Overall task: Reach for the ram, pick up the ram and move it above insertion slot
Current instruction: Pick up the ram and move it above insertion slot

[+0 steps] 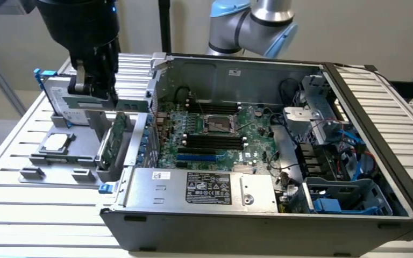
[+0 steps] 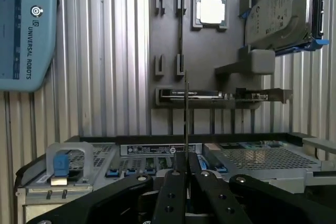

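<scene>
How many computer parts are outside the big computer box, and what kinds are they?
Hard drive: 1
Square chip: 1
Big green card: 1
Memory stick, held in the claw: 1
Total: 4

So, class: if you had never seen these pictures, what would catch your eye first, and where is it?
First, the open computer case with its green motherboard laid bare, filling the exterior view's right. Next, the black claw above the grey holder tray at the exterior view's left, shut on the thin ram stick, which the wrist view sees edge-on.
</scene>
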`<state>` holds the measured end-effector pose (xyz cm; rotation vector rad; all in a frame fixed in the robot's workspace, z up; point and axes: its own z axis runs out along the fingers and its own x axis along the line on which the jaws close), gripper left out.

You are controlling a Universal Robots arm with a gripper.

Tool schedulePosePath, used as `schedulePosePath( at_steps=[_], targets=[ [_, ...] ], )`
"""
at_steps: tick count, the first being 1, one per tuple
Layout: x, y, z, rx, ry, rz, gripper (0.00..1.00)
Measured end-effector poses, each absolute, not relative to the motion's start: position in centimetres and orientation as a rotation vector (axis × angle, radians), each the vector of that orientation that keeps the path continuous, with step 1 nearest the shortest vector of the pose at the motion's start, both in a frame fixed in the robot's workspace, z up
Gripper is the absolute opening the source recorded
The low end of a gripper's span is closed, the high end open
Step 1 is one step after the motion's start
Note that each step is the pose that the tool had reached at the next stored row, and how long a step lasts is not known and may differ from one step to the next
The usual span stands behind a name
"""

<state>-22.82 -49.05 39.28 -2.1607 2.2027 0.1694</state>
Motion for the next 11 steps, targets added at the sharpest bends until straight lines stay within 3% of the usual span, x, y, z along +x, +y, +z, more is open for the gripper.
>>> schedulePosePath(
  at_steps=[11],
  targets=[
    [-17.8,-49.1,39.5,-2.15,2.181,0.202,0.13]
  ],
)
